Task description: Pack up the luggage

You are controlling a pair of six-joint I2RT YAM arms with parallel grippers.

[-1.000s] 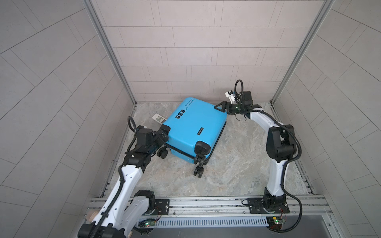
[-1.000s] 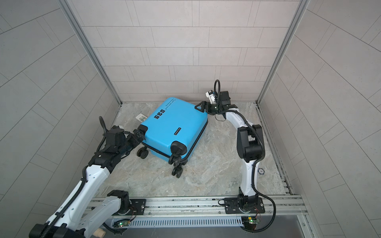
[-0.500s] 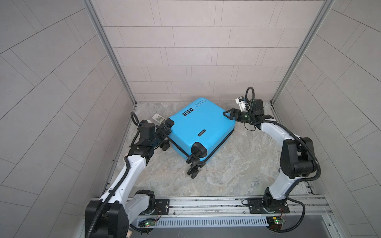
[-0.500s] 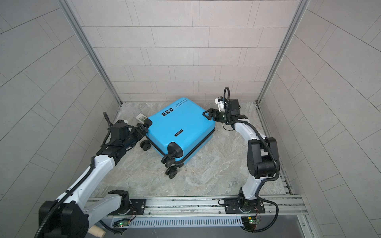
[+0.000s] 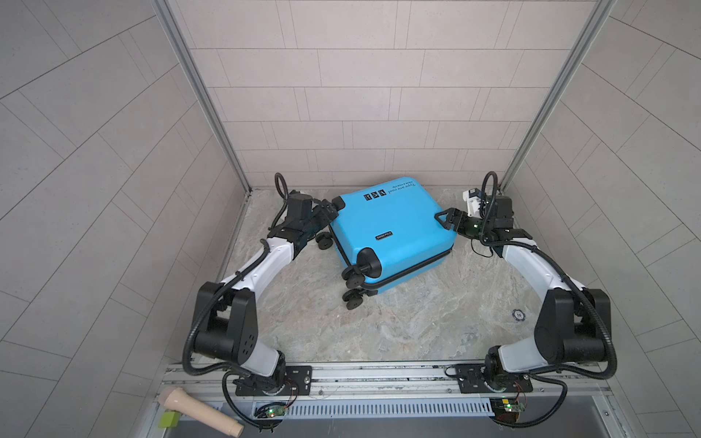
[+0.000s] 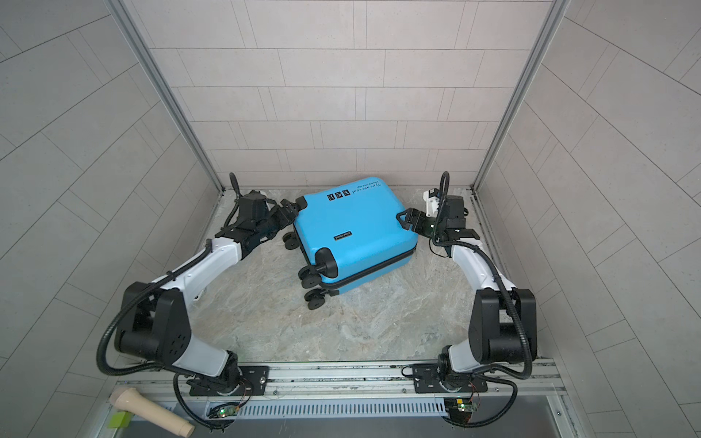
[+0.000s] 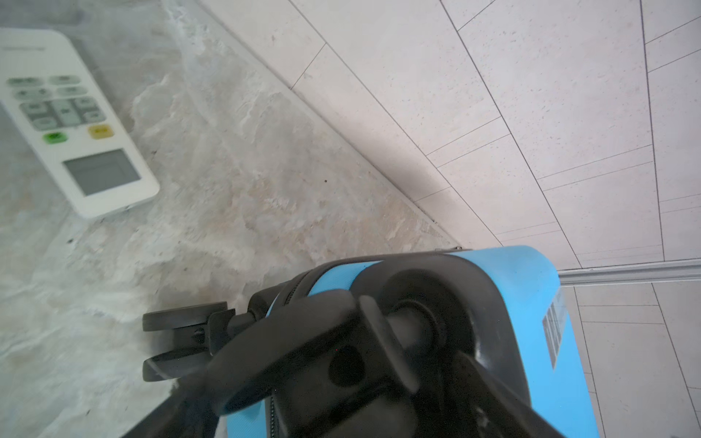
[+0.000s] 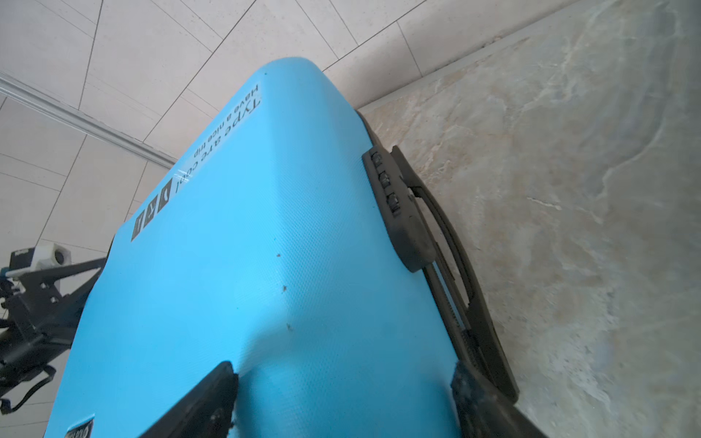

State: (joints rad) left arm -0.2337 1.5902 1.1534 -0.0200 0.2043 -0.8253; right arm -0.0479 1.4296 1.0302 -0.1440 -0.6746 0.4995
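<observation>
Both pairs of jaws stand apart at the luggage (image 5: 394,212) corners, contact unclear.

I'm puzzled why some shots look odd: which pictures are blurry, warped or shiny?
Both top views are sharp and evenly lit, and the wall tile lines run straight; in the left wrist view the white remote is soft; in the right wrist view the blue suitcase carries a pale sheen, and its lettering is readable.

Your left arm (image 5: 261,265) and right arm (image 5: 535,265): white shells, chunky black joints, ribbed black cables (image 5: 186,345) looping alongside, black base plates (image 5: 299,377) screwed to a silver rail (image 5: 379,375), tiny green LEDs (image 5: 271,412) underneath.
</observation>
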